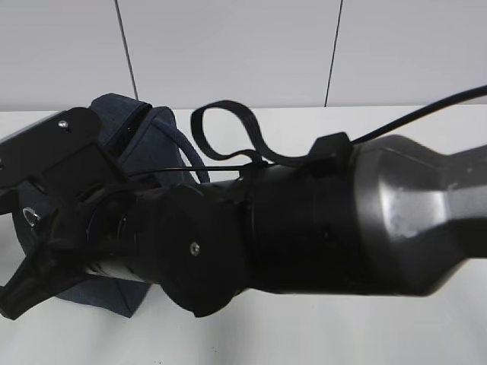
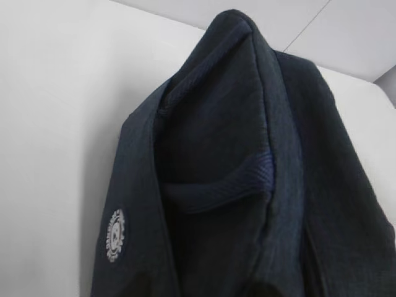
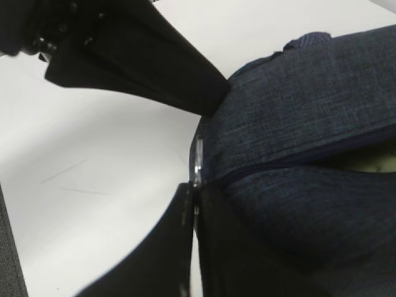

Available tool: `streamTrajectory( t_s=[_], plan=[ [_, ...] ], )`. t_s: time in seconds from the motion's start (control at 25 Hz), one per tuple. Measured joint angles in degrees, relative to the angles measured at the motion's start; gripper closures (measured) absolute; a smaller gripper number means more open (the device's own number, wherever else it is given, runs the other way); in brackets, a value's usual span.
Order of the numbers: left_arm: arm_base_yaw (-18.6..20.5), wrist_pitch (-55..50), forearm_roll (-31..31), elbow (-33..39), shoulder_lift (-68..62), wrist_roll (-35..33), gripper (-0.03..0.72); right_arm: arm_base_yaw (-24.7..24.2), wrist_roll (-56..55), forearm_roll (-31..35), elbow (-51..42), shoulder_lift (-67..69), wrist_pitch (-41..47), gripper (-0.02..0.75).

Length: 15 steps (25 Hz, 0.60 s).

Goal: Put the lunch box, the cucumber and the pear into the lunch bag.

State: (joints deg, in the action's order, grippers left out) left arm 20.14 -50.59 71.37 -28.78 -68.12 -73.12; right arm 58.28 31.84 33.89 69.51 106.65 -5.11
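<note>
The navy lunch bag [image 1: 144, 144] lies on the white table, mostly hidden behind my right arm [image 1: 304, 228], which reaches across to the left. One handle loop [image 1: 228, 133] sticks up. In the right wrist view my right gripper [image 3: 197, 204] is shut on the silver zipper pull [image 3: 198, 162] at the bag's [image 3: 309, 93] end. The zipper gap shows a pale sliver [image 3: 380, 164] inside. The left wrist view is filled by bag fabric [image 2: 216, 154], and only the fingertips show at the bottom edge. A black arm part [image 3: 154, 68] touches the bag's end. Lunch box, cucumber and pear are hidden.
The white table [image 1: 342, 334] runs to a pale panelled wall [image 1: 228, 46] behind. A black cable [image 1: 426, 110] trails off to the upper right. A round white logo patch [image 2: 115, 235] sits on the bag's side.
</note>
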Motion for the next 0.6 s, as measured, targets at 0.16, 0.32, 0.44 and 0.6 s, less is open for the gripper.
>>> streamTrajectory(
  t_s=[0.16, 0.32, 0.44, 0.6],
  plan=[
    [0.00, -2.26, 2.36, 0.00, -2.46, -2.00, 0.373, 0.00, 0.00, 0.50, 0.00, -0.11, 0.00, 0.738],
    [-0.12, -3.62, 2.79, -0.12, -4.99, -3.21, 0.392, 0.00, 0.00, 0.65, 0.00, -0.11, 0.00, 0.738],
    [-1.49, -4.16, 3.32, -0.31, -6.15, -4.42, 0.512, 0.00, 0.00, 0.63, 0.00, -0.11, 0.00, 0.738],
    [-2.63, -4.03, 3.58, -0.48, -6.57, -5.50, 0.660, 0.00, 0.00, 0.91, 0.00, -0.11, 0.00, 0.738]
  ],
)
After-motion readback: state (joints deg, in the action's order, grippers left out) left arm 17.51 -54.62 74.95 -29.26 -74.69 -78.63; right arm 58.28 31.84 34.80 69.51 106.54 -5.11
